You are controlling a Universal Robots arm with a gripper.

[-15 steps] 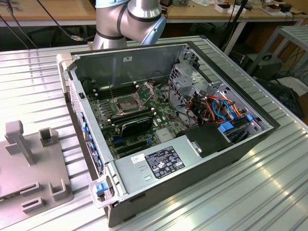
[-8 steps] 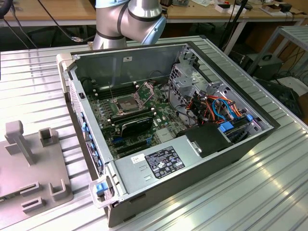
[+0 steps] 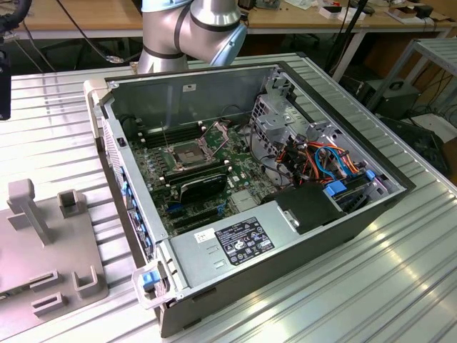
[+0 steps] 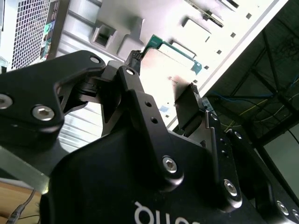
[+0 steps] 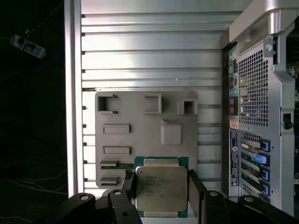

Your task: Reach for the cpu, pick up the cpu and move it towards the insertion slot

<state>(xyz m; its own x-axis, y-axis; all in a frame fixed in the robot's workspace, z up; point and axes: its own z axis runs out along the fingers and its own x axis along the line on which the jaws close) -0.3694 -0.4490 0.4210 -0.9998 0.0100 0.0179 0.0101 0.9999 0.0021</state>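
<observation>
Pinching the cpu (image 5: 161, 189) by 2 opposite edges, the gripper (image 5: 162, 192) hangs above the grey fixture plate (image 5: 140, 116).

In the second wrist view, the black hand (image 4: 163, 79) grips the cpu (image 4: 170, 70) between its two fingers (image 4: 133, 77), one at each side edge of the chip. Beyond the cpu lies a pale grey fixture plate (image 4: 187, 23) with raised blocks.

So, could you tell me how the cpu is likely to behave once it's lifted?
The cpu looks like a thin flat square with a metal lid, so probably stiff and light. Its smooth edges sit between the gripper fingers, so it might slip. Being so thin, it is likely fragile.
</observation>
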